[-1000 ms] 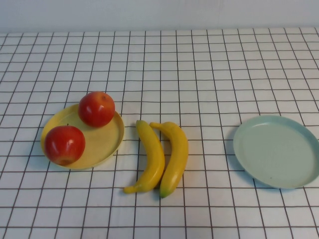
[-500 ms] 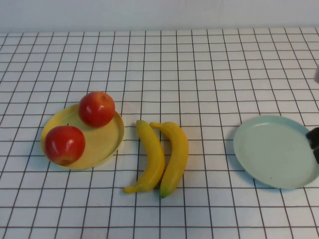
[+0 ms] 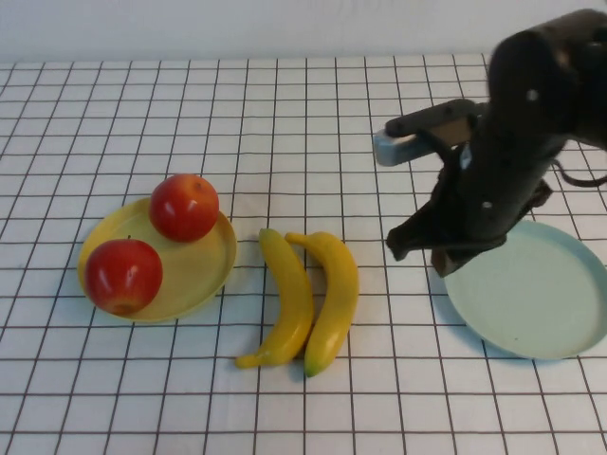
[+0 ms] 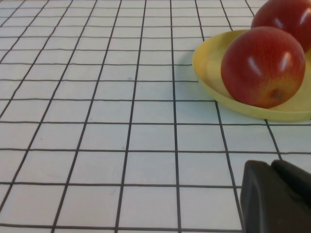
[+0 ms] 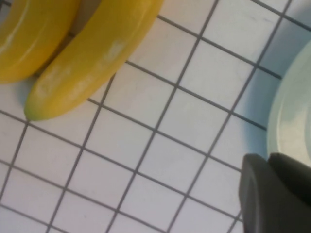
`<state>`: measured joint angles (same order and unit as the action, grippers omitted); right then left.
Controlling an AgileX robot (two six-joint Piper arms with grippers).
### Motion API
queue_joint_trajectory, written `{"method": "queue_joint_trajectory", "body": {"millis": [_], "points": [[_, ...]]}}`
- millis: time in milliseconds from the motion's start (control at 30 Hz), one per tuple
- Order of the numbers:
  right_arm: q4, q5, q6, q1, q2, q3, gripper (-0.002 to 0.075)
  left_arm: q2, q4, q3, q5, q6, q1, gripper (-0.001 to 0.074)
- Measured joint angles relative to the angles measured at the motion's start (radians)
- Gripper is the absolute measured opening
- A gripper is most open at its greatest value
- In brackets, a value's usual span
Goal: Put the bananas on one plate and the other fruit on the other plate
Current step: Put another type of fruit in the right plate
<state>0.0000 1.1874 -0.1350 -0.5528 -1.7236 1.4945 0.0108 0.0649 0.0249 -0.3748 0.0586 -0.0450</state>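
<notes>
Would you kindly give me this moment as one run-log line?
apples: both on yellow plate | bananas: on table | blue-green plate: bare | right gripper: shut, near that plate's edge | left gripper: shut, beside yellow plate

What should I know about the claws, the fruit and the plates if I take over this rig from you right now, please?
Right claw: shut, empty, hanging above the table between the bananas and the blue-green plate.
Left claw: shut, empty, low over the cloth near the yellow plate.
Done: both apples sit on the yellow plate.
Left: both bananas lie side by side on the cloth; move them onto the blue-green plate, which holds nothing.
</notes>
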Motion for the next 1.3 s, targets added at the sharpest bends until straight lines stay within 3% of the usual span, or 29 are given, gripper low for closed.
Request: {"method": "queue_joint_trajectory", "body": {"millis": [100, 267, 367, 1200, 1300], "points": [[0.012, 0.026, -0.017, -0.010, -0.115, 0.087, 0.0068, 0.000, 0.000, 0.000, 0.000, 0.000, 0.000, -0.0004], [0.080, 0.018, -0.105, -0.010, -0.242, 0.198, 0.0353, 0.000, 0.000, 0.000, 0.000, 0.000, 0.000, -0.0004], [0.085, -0.005, -0.162, -0.010, -0.293, 0.240, 0.0442, 0.000, 0.000, 0.000, 0.000, 0.000, 0.000, -0.0004], [0.047, -0.115, -0.254, -0.084, -0.448, 0.310, 0.0457, 0.000, 0.000, 0.000, 0.000, 0.000, 0.000, -0.0004], [0.056, -0.113, -0.254, -0.084, -0.457, 0.310, 0.0421, 0.000, 0.000, 0.000, 0.000, 0.000, 0.000, -0.0004]]}}
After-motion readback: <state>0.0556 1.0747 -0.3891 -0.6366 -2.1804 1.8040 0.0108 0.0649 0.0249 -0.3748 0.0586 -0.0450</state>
